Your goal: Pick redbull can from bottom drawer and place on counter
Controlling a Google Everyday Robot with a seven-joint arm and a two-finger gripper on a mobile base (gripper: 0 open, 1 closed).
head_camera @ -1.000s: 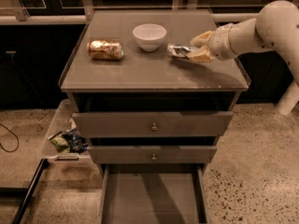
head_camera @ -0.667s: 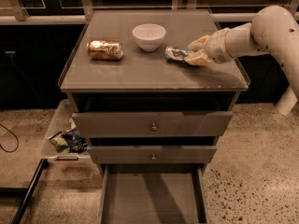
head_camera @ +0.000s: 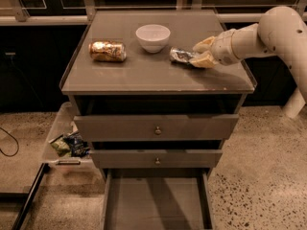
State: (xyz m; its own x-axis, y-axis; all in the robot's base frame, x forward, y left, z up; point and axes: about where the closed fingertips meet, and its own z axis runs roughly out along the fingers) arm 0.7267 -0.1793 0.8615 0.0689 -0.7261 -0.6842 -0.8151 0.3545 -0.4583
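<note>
The redbull can [head_camera: 179,55], slim and silver with dark blue, lies on its side on the counter [head_camera: 144,75], just right of the middle. My gripper [head_camera: 200,52] reaches in from the right and is opening around the can's right end, one finger behind it and one in front. The can looks low on the counter; I cannot tell if it rests on the surface. The bottom drawer [head_camera: 156,207] is pulled open below, and its flat floor is bare.
A fat gold can [head_camera: 107,51] lies on its side at the counter's left. A white bowl [head_camera: 153,36] stands at the back middle, close to the redbull can. Two upper drawers with brass knobs [head_camera: 157,130] stand slightly open. A tray of snack bags [head_camera: 67,143] sits on the floor at left.
My gripper has stayed nearly in place over the counter and is opening around the redbull can. Nothing else has moved.
</note>
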